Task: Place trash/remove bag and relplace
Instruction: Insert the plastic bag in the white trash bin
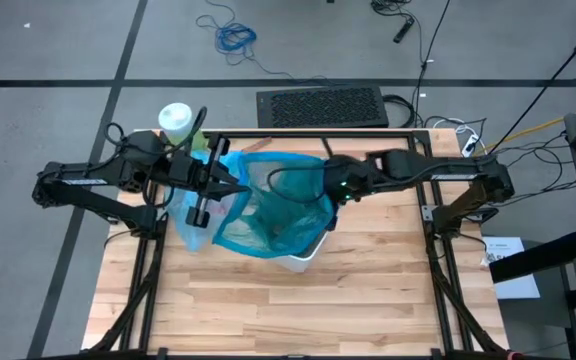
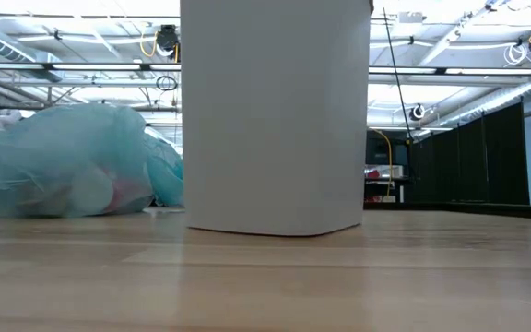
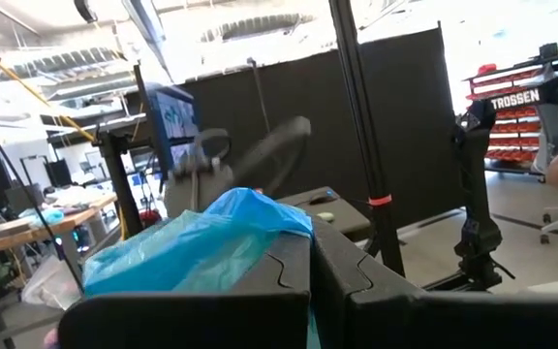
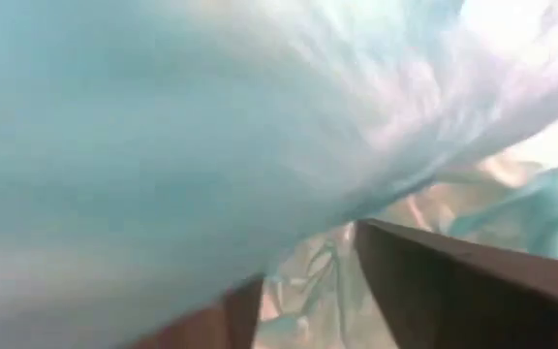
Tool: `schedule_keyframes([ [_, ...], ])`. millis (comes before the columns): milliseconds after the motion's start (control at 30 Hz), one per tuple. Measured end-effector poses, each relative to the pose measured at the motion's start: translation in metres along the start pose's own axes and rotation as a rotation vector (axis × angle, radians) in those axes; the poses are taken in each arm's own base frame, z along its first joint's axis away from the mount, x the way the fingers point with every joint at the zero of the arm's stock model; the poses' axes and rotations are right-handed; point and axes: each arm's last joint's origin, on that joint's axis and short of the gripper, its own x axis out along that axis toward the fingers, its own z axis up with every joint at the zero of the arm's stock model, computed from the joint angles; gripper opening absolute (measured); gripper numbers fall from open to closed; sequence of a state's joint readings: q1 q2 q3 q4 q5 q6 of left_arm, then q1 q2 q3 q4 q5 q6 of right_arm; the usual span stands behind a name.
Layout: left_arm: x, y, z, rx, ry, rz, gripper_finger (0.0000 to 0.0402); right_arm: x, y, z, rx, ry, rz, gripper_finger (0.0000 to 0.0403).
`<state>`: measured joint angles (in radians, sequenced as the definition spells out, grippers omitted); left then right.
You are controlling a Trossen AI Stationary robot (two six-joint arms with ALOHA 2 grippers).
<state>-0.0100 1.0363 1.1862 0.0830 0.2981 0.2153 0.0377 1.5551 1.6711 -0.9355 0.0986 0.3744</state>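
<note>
Overhead, both arms reach inward, meeting at the bag (image 1: 268, 205).

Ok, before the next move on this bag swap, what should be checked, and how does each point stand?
1. Left gripper shut on the blue liner edge: ok.
2. Right gripper gripping the liner: not ok, jaws apart, plastic only lying against them.
3. Liner over the wastebasket rim all round: not ok, the near rim shows bare white from above.
4. Wastebasket upright: ok.
5. Full bag out, on the table beside the wastebasket: ok.
</note>
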Motion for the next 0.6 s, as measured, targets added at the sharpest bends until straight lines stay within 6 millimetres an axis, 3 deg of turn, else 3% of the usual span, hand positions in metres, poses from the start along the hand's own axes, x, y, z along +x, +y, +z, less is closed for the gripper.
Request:
schedule_keyframes([
  [167,0.000,0.000,0.000,-0.001,0.001,0.000,0.0000,-0.028,0.008,0.008,-0.051,0.000,0.003,0.0221],
  [267,0.000,0.000,0.000,0.001,-0.004,0.001,0.0000,-0.046,0.004,0.013,-0.091,-0.031,-0.101,0.0229],
  [367,0.000,0.000,0.001,0.002,-0.011,0.002,0.0000,-0.049,-0.007,0.017,-0.129,-0.065,-0.266,0.0190],
  [533,0.000,-0.001,0.002,0.000,-0.014,-0.005,0.0000,-0.039,-0.034,0.025,-0.120,-0.095,-0.415,0.0046],
  [600,0.001,-0.002,0.002,0.001,-0.016,-0.010,0.0000,-0.034,-0.047,0.027,-0.117,-0.096,-0.466,0.0014],
])
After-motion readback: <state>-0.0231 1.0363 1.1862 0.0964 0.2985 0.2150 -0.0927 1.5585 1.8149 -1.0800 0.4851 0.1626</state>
